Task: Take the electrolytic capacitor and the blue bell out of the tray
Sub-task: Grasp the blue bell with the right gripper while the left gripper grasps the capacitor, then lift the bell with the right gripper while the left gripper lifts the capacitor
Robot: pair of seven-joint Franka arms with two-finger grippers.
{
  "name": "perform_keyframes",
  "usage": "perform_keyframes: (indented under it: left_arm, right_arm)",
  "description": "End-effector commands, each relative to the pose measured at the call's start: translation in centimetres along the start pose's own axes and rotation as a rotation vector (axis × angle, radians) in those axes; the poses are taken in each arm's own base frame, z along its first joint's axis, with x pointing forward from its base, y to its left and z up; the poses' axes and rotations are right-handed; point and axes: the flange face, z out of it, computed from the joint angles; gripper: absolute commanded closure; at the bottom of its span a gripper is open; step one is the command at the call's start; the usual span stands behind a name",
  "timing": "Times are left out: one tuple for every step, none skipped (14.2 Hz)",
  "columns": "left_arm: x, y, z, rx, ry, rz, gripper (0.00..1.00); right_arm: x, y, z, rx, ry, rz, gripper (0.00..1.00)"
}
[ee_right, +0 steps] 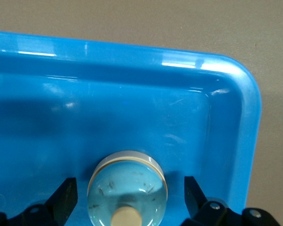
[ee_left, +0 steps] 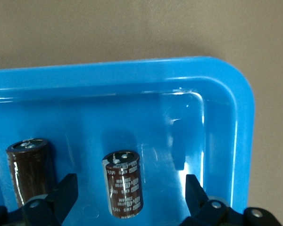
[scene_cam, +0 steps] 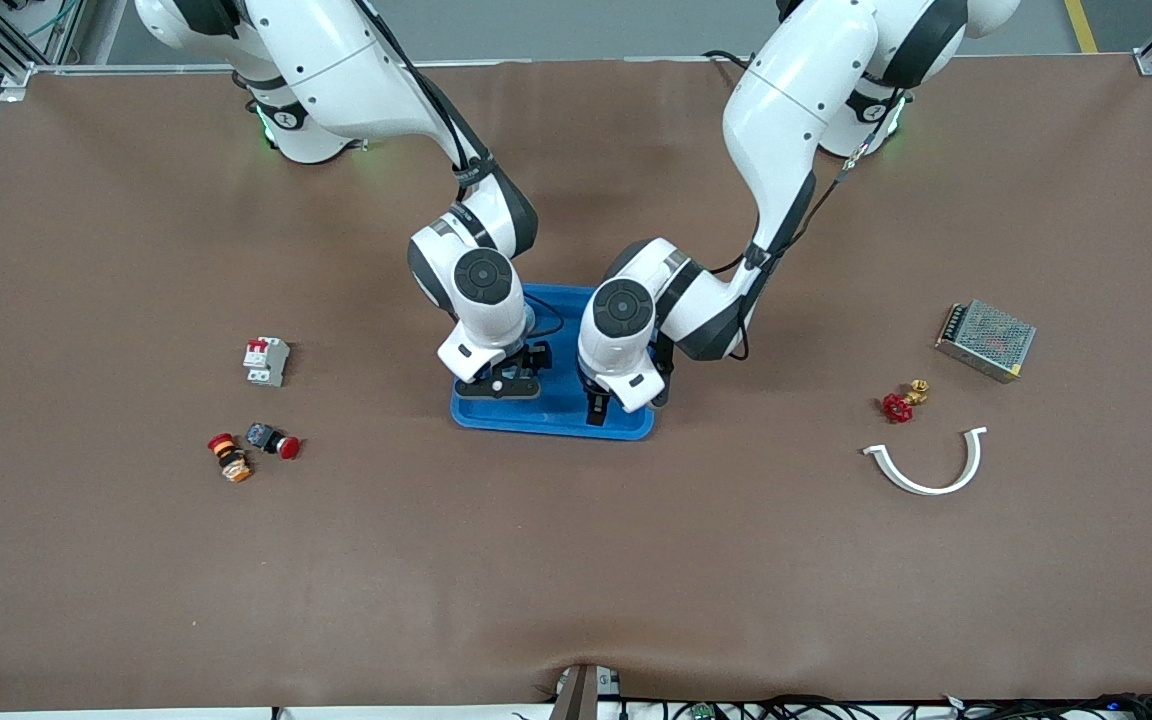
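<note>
Both grippers, left (ee_left: 127,188) and right (ee_right: 127,193), hang jaws apart in the tray (scene_cam: 626,425), straddling capacitor (ee_left: 123,183) and bell (ee_right: 127,188); next, closing.

Glossy smooth blue plastic tray (ee_left: 226,80), shiny brown-sleeved capacitor (ee_left: 124,184), glossy translucent bell (ee_right: 127,186), matt brown table (scene_cam: 576,560)

Bright, even overhead light; glare streaks the tray (ee_right: 236,89) rim, shadows soft.

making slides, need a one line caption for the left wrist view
Left gripper, fingers open, straddles an electrolytic capacitor in the blue tray, beside a second capacitor.
</note>
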Motion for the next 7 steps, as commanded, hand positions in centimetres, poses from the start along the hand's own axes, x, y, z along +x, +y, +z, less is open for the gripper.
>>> perform_keyframes:
  left_arm:
    - [-0.62, 0.10, 0.40, -0.025, 0.019, -0.007, 0.00]
    - [-1.00, -0.14, 0.34, -0.025, 0.018, -0.001, 0.00]
    - [-0.98, -0.16, 0.45, -0.024, 0.019, -0.001, 0.00]
    - [-1.01, -0.14, 0.34, -0.025, 0.018, -0.001, 0.00]
    - [-1.01, -0.14, 0.34, -0.025, 0.018, -0.002, 0.00]
    - [-1.01, -0.14, 0.34, -0.025, 0.018, -0.004, 0.05]
    - [-0.97, -0.02, 0.15, -0.028, 0.017, -0.014, 0.06]
  right_arm:
    - [0.05, 0.17, 0.00, 0.001, 0.009, -0.009, 0.06]
    - [0.11, 0.25, 0.00, 0.001, 0.009, -0.008, 0.19]
    - [0.11, 0.25, 0.00, 0.002, 0.008, -0.007, 0.30]
    - [0.13, 0.24, -0.01, 0.004, 0.009, -0.006, 0.38]
    - [0.11, 0.25, 0.00, 0.004, 0.006, -0.002, 0.47]
    - [0.13, 0.23, -0.10, 0.007, 0.006, 0.001, 0.56]
    - [0.13, 0.23, -0.10, 0.007, 0.006, 0.001, 0.62]
